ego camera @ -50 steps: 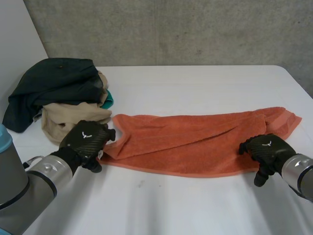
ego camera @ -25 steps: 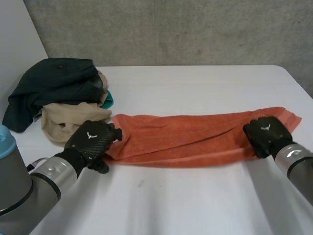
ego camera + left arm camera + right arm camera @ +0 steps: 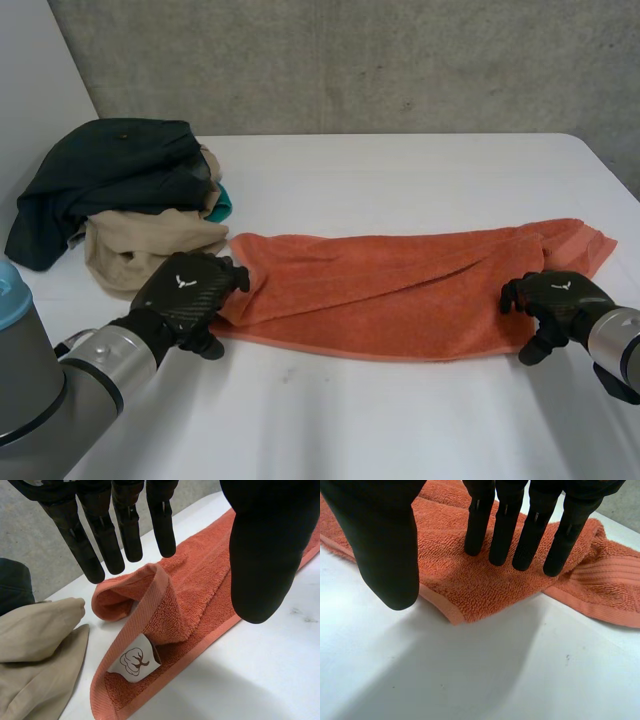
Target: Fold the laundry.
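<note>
The orange towel (image 3: 400, 290) is lying lengthwise across the white table (image 3: 400, 430), folded over on itself, with one end under each hand.

The left hand (image 3: 185, 297) is hovering at the towel's left end. In the left wrist view its fingers (image 3: 105, 550) are extending straight and spread, and the thumb (image 3: 260, 560) is standing well apart from them; the hand is holding nothing. Below the fingertips the towel's hemmed edge is curling over into a loose roll. A white label (image 3: 134, 661) with a cotton emblem is showing on the hem, below the fingertips.

The right hand (image 3: 555, 298) is sitting at the towel's right end. In the right wrist view its fingers (image 3: 505, 530) are pointing straight down onto the pile, with the thumb (image 3: 385, 550) apart and clamping nothing. Whether the fingertips are touching the cloth cannot be determined. A folded corner of the towel is lying between thumb and fingers.

A beige garment (image 3: 35, 645) is lying just beside the left fingers, under a dark green garment (image 3: 110, 170).
</note>
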Controlling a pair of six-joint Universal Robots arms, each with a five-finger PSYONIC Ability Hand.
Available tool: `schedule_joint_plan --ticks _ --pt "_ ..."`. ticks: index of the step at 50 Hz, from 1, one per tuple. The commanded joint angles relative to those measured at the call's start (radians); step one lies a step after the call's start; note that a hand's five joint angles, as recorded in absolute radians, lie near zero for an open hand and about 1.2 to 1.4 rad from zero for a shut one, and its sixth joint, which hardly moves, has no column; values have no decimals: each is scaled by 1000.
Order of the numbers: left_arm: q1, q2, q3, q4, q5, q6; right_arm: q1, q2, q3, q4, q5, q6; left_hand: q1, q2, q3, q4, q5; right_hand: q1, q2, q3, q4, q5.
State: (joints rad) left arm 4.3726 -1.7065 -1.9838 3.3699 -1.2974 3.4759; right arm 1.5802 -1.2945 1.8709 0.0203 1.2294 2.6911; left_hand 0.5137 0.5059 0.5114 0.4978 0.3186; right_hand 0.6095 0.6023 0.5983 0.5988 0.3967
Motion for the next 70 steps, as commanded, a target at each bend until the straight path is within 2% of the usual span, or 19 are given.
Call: schedule_joint_plan --ticks 1,13,15,16,21,26,30,37,44,45,48,49,53,55,58,62,64,70 --pt "2 -1 2 2 1 -1 1 20 17 -52 -25 -2 32 39 34 47 52 36 43 47 47 74" --pt "5 -5 3 2 1 0 9 142 -32 -138 -8 -20 26 33 28 42 46 127 134 138 138 165" --pt "5 -5 3 3 1 0 9 158 -48 -146 2 -19 26 33 28 42 46 665 672 676 675 703" --pt "5 -5 5 3 1 0 9 159 -53 -154 4 -16 26 33 28 42 46 786 793 797 796 824" --pt "2 -11 10 8 -2 -1 18 141 -64 -218 16 -13 -24 -16 -22 -8 -4 787 794 798 798 825" --pt "-4 -42 14 25 -6 -3 150 -107 -107 -201 22 12 -45 -37 -42 -29 -24 787 794 798 798 825" --pt "-18 -103 36 60 -17 -15 211 -215 -154 -136 22 71 -92 -84 -89 -76 -71 787 794 798 798 825" --pt "-35 -238 108 74 -71 -43 231 -347 -272 24 9 157 -112 -105 -110 -96 -92 787 794 798 798 825" --pt "-74 -343 175 68 -126 -38 242 -394 -343 62 24 180 -92 -84 -90 -76 -71 787 794 798 798 825" --pt "-77 -349 183 69 -134 -37 241 -404 -352 64 25 194 -51 -43 -49 -35 -31 787 794 798 798 825" --pt "-76 -357 207 86 -183 -44 230 -407 -358 63 22 207 608 616 610 624 628 787 794 798 798 825" --pt "-74 -346 223 104 -225 -46 227 -404 -355 63 22 207 880 888 882 896 900 787 794 798 798 825" --pt "-68 -280 221 164 -316 -41 216 -388 -338 66 19 196 883 890 885 899 903 787 794 798 798 825" --pt "-64 -223 215 180 -318 -38 202 -349 -328 79 18 178 883 890 885 899 903 787 794 798 798 825" --pt "-53 -150 215 187 -278 -32 164 -251 -332 105 18 119 883 890 885 899 903 787 794 798 798 825" --pt "-45 -145 256 187 -194 -31 109 -73 -383 145 30 -63 883 890 885 899 903 787 794 798 798 825" --pt "-44 -180 333 190 -142 -29 115 1 -458 153 76 -115 883 890 885 899 903 787 794 798 798 825" --pt "-44 -297 578 215 -117 23 135 150 -741 124 234 -103 883 890 885 899 903 787 794 798 798 825"
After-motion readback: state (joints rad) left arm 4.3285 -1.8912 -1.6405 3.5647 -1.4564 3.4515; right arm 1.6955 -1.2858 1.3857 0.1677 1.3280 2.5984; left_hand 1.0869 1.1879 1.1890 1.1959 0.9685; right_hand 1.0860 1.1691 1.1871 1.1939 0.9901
